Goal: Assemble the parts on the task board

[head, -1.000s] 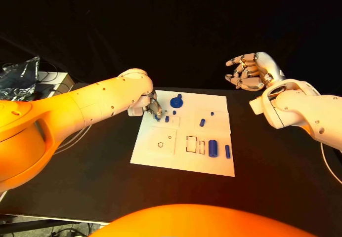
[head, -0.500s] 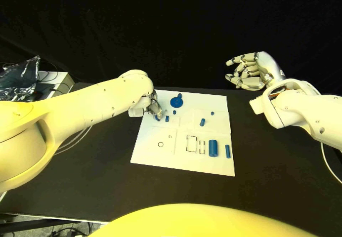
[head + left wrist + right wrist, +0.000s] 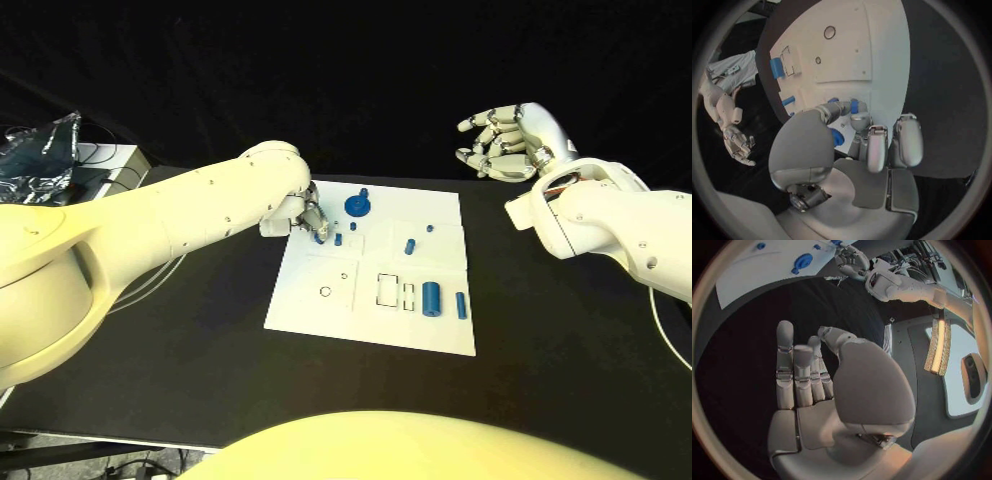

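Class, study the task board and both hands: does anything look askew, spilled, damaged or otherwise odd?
Nothing stands out. The task board lies flat on the black table, with blue parts on it. The left hand is at the board's far left corner, fingers on a small blue part; the right hand is raised, holding nothing.

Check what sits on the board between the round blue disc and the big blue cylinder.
In the head view, a short blue peg lies between the disc and the cylinder, on the white board.

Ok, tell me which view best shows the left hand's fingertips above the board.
The left wrist view: the left hand sits close up, its fingertips above the white board around a small blue part. In the head view the left arm hides only part of that hand. The right wrist view shows it small and far off.
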Available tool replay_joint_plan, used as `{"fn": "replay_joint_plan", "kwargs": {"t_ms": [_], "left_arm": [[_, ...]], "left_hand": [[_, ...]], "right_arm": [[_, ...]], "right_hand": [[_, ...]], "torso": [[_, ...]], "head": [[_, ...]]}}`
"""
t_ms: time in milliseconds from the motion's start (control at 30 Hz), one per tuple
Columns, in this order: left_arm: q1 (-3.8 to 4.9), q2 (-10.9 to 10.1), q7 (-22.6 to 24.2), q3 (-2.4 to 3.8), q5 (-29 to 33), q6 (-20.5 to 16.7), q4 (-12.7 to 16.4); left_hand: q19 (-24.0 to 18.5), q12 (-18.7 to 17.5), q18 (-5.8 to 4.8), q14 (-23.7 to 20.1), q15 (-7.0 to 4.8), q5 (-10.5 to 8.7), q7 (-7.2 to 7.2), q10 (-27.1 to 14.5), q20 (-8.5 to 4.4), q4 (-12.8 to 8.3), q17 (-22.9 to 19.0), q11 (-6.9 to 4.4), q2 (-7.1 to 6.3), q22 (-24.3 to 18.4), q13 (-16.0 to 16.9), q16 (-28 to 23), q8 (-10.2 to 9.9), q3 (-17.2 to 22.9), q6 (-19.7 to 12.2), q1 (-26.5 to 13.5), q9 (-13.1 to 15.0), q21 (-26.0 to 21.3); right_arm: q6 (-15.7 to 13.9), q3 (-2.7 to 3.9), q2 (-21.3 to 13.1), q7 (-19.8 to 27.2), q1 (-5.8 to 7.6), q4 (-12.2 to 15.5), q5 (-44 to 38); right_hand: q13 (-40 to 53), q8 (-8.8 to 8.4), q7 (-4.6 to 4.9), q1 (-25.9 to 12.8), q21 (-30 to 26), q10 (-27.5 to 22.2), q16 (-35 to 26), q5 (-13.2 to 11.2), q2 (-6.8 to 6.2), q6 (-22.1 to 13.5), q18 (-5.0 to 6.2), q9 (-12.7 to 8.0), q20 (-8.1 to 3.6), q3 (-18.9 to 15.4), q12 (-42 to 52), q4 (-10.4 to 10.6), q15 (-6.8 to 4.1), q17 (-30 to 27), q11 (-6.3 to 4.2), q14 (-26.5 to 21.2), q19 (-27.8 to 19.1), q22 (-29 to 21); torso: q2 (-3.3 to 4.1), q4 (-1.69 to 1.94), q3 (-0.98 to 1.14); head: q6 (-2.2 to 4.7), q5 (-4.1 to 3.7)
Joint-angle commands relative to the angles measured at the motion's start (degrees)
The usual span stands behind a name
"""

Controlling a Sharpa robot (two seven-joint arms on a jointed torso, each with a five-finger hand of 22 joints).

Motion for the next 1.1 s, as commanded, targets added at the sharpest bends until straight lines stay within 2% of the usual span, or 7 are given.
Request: {"fn": "replay_joint_plan", "kwargs": {"t_ms": [33,467,1100], "left_arm": [[-0.2,-0.01,0.59,-0.08,-0.25,1.16,0.15],[-0.2,-0.11,0.63,-0.09,-0.61,1.62,0.11],[-0.21,-0.14,1.4,-0.07,-1.14,2.11,0.06]], "left_hand": [[0.45,-0.12,-0.38,4.9,-0.44,0.18,-1.58,0.05,-0.13,-7.39,11.53,-0.2,0.58,2.12,-0.11,0.26,0.18,7.55,2.02,-0.05,0.16,0.25],[0.45,-0.1,-0.38,4.91,-0.44,0.22,-1.59,0.08,-0.13,-7.44,11.57,-0.21,0.57,2.13,-0.06,0.28,0.18,7.57,2.03,-0.06,0.19,0.25],[0.8,0.22,-0.51,5.07,-0.47,0.35,-1.66,0.37,-0.15,-7.84,12.16,-0.27,0.31,2.62,0.44,0.53,0.24,7.68,2.16,0.03,0.35,0.58]], "right_arm": [[0.27,0.04,0.03,0.81,0.03,-0.02,-0.09],[0.48,0.04,0.05,0.98,0.03,-0.07,0.0],[0.55,0.04,0.05,0.99,0.03,-0.09,0.0]], "right_hand": [[-0.05,-0.22,0.12,-0.38,-0.31,0.05,-0.16,0.12,0.01,0.32,0.67,0.05,0.04,0.0,-0.36,-0.4,0.07,-0.06,-0.24,-0.36,-0.43,-0.05],[-0.25,-0.21,0.12,-0.46,-0.47,0.12,-0.34,0.1,0.02,0.35,0.67,0.08,0.05,-0.03,-0.48,-0.43,0.08,-0.04,-0.24,-0.34,-0.43,-0.17],[-0.3,-0.2,0.11,-0.48,-0.5,0.15,-0.41,0.1,0.03,0.36,0.67,0.09,0.05,-0.03,-0.51,-0.43,0.08,-0.06,-0.24,-0.34,-0.43,-0.2]], "torso": [[-0.03,-0.01,-0.01],[-0.01,0.0,-0.08],[0.03,-0.07,0.04]], "head": [[-0.03,0.0],[0.01,0.02],[-0.13,-0.13]]}}
